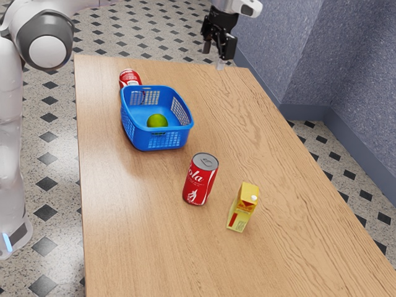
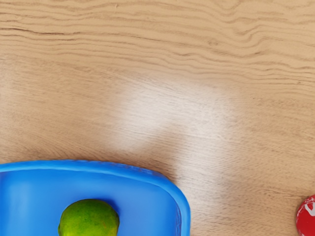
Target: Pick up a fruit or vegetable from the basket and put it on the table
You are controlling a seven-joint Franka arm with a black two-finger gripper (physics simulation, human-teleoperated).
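Inside the blue basket (image 1: 159, 140) lies 1 green fruit (image 1: 157, 120). The gripper (image 1: 214, 56) hangs high beyond it, empty, its 2 fingers spread. An off-centre descent could catch a fingertip on the rim or set the round fruit rolling. Count: 1 fruit, 1 basket, 2 red cans (image 1: 199, 180), 1 yellow carton (image 1: 243, 207), 1 table (image 1: 142, 241).

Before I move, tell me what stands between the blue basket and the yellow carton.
A red cola can stands between the blue basket and the yellow carton, as the exterior view shows.
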